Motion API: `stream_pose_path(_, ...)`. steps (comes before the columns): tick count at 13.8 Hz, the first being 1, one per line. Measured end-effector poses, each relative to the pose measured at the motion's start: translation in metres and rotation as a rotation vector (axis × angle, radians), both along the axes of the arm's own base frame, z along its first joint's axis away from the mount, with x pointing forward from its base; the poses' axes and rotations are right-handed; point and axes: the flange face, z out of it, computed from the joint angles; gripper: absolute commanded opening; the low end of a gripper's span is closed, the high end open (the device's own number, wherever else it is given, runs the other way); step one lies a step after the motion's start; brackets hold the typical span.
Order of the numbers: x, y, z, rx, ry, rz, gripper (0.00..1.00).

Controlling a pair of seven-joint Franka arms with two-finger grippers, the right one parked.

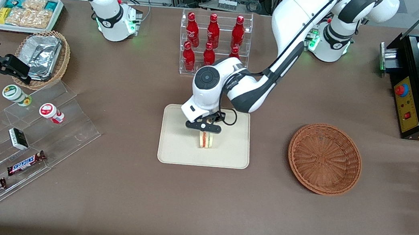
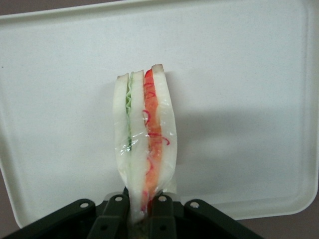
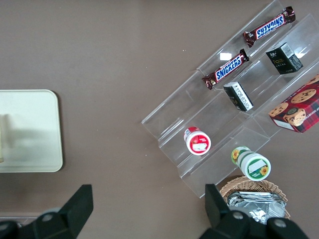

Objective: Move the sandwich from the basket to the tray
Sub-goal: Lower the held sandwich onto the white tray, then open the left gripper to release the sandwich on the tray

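I am holding my gripper (image 1: 204, 132) clamped on the sandwich's (image 1: 207, 140) top edge, standing it over the tray (image 1: 173, 149) so it sets down squarely; the basket (image 1: 324, 159) is sitting empty nearby.

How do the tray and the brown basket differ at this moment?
The tray is flat, rectangular and cream; the basket is round, woven and reddish-brown. The tray has the sandwich over it, pinched by the gripper; the basket holds nothing. Both rest on the brown table.
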Motion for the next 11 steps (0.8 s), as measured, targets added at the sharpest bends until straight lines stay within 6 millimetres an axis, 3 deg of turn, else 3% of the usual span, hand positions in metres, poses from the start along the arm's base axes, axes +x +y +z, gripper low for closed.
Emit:
stream_pose_path(2, 0.0, -0.002, -0.007, -0.003, -0.003, -0.003, 0.06)
stream_pose_path(3, 0.001, -0.003, -0.013, -0.007, -0.009, -0.006, 0.38)
stream_pose_path(4, 0.001, -0.003, -0.02, -0.004, -0.013, -0.011, 0.9)
stream_pose_path(5, 0.001, -0.004, -0.025, -0.003, -0.014, -0.013, 1.0)
stream_pose_path(9, 0.004, -0.007, -0.021, -0.011, -0.025, -0.014, 1.0)
stream_pose_path(11, 0.009, -0.009, -0.007, -0.028, -0.044, -0.003, 1.0)
